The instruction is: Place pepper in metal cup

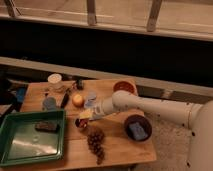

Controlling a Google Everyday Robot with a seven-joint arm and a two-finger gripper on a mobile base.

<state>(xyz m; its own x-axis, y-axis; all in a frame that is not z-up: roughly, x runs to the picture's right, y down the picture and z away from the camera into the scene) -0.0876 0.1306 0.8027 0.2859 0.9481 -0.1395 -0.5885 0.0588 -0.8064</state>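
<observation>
The metal cup (81,124) stands on the wooden table (115,150), right of the green tray. A red-orange bit, likely the pepper (83,125), shows at the cup's mouth; its full shape is hidden. My gripper (86,116) is at the end of the white arm (150,106), which reaches in from the right. The gripper hangs directly over the cup's right rim, touching or nearly touching it. I cannot tell whether it holds the pepper.
A green tray (20,150) with a dark object (44,126) lies front left. Grapes (95,141) lie in front of the cup. A dark bowl (138,128), brown bowl (124,87), orange fruit (77,100), blue-grey cup (49,103) and white cup (54,80) stand around.
</observation>
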